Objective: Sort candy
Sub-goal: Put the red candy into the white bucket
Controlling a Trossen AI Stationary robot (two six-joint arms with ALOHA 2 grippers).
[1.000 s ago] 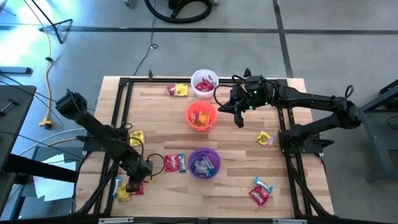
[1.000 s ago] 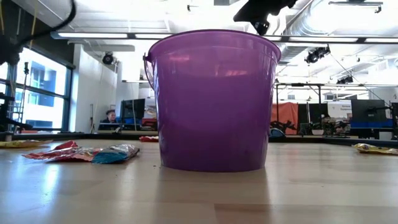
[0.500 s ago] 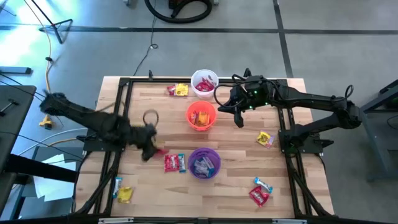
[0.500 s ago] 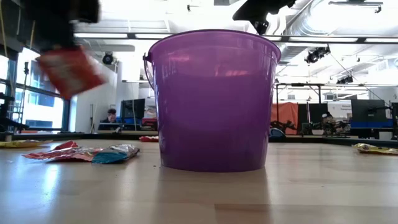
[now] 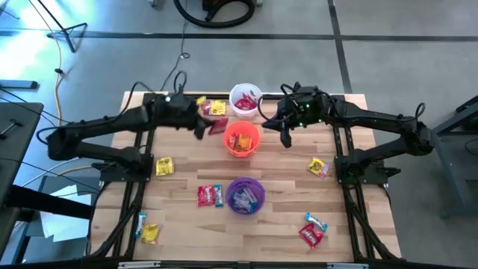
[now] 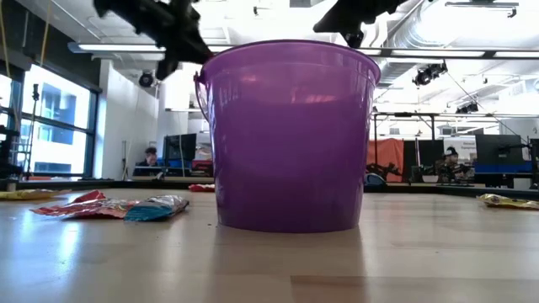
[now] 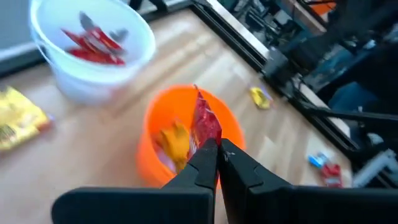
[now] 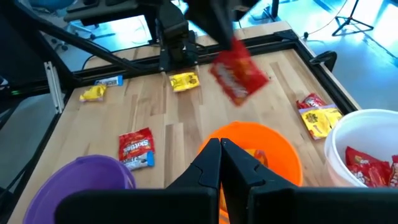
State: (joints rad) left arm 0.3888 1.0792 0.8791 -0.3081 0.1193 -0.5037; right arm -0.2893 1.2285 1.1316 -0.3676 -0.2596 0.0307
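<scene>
Best carrying red candy packet [image 5: 217, 126], clamped in left gripper [image 5: 203, 128] jaws, past orange cup [image 5: 242, 139] to white cup [image 5: 246, 101] at upper centre, right gripper [image 5: 286, 142] jaws together.

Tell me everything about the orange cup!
The orange cup is a round, open plastic tub standing upright on the wooden table, between the white cup and the purple cup. Yellow and red candy lies inside. The left gripper, shut on a red candy packet, hangs beside its rim.

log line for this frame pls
left hand: shut on red candy, beside orange cup | right hand: shut, empty, by cup's other side | red pack not dropped yet
</scene>
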